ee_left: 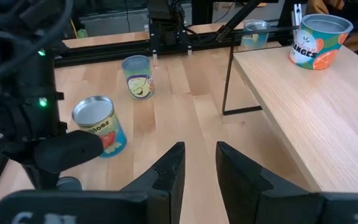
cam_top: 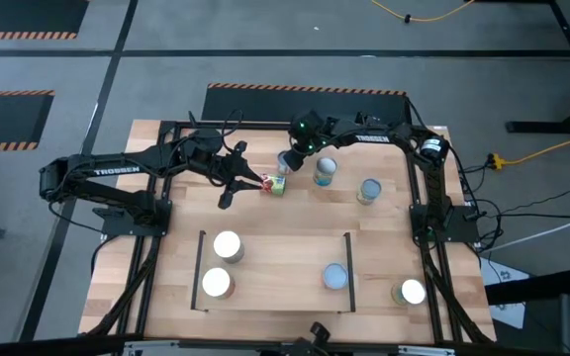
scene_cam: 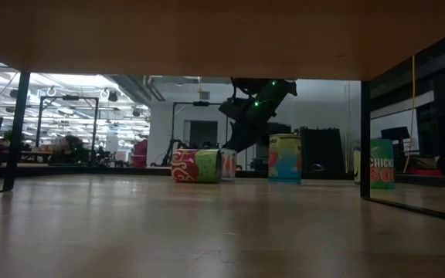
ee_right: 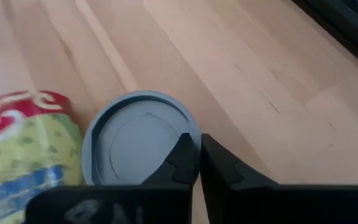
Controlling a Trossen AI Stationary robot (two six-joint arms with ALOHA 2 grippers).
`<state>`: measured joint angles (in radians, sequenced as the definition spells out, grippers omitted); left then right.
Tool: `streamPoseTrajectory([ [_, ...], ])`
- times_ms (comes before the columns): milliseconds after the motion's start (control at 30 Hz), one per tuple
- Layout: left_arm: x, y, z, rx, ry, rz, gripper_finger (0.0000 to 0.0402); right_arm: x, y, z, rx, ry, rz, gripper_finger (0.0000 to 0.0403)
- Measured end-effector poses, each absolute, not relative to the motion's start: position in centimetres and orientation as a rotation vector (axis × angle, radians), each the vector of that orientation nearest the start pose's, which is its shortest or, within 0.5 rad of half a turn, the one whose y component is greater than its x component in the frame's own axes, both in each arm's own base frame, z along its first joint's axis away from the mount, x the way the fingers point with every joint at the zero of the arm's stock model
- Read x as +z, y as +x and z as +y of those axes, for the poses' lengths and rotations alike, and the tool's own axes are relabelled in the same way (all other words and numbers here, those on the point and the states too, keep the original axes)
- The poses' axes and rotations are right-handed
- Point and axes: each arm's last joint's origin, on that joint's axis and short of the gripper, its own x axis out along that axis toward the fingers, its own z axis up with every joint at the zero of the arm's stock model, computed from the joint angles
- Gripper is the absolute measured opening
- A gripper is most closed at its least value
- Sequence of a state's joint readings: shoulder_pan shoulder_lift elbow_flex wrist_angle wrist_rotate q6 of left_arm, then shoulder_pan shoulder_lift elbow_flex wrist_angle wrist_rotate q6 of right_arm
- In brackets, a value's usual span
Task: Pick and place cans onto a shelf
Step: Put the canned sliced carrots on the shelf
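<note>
A red, green and yellow can (cam_top: 274,185) lies on its side on the table, also in the low view (scene_cam: 195,166) and the right wrist view (ee_right: 30,149). A grey-blue can (cam_top: 288,161) stands upright beside it (ee_right: 138,146). My right gripper (ee_right: 199,163) is shut, with its tips over that can's rim. My left gripper (ee_left: 199,163) is open and empty, just left of the lying can (cam_top: 250,181). The light-wood shelf (cam_top: 275,262) carries three upright cans (cam_top: 227,245) (cam_top: 216,283) (cam_top: 335,276). My right gripper comes from above, slanting down, and its shut fingers (ee_right: 182,155) stand at the edge of the grey-blue can's round top (ee_right: 188,127). I cannot tell whether they touch it. The can stands upright on the table.
Two more upright cans (cam_top: 326,171) (cam_top: 369,191) stand to the right of my right gripper. Another can (cam_top: 411,292) stands near the front right, outside the shelf's rail (cam_top: 347,272). A black outer frame (cam_top: 166,133) runs round the table.
</note>
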<state>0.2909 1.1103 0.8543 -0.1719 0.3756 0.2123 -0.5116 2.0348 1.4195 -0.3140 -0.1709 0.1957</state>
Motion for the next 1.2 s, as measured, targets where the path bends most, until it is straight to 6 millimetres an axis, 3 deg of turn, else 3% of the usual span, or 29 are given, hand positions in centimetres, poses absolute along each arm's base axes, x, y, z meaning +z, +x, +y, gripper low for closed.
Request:
streamPoseTrajectory([
  [233, 29.7, 23.4, 5.9, -0.126, 0.07, 0.393, 0.0083, 21.2, 38.7, -21.1, -0.367, 0.443, 0.866, 0.0013],
  [433, 29.7, 23.4, 5.9, -0.126, 0.07, 0.393, 0.0083, 26.7, 39.2, -20.9, -0.296, 0.409, 0.891, 0.0014],
  [633, 29.7, 23.4, 5.9, -0.126, 0.069, 0.394, 0.0083, 32.8, 38.4, -20.2, -0.23, 0.412, 0.902, 0.0015],
  [833, 29.7, 23.4, 5.9, -0.126, 0.069, 0.394, 0.0083, 37.6, 36.9, -18.3, -0.166, 0.431, 0.923, 0.0016],
  [967, 29.7, 23.4, 5.9, -0.126, 0.069, 0.394, 0.0083, 39.5, 36.2, -16.2, -0.116, 0.434, 0.964, 0.0016],
  [1200, 29.6, 23.4, 5.9, -0.126, 0.066, 0.402, 0.0083, 40.0, 35.4, -11.4, 0.052, 0.407, 1.082, 0.0016],
])
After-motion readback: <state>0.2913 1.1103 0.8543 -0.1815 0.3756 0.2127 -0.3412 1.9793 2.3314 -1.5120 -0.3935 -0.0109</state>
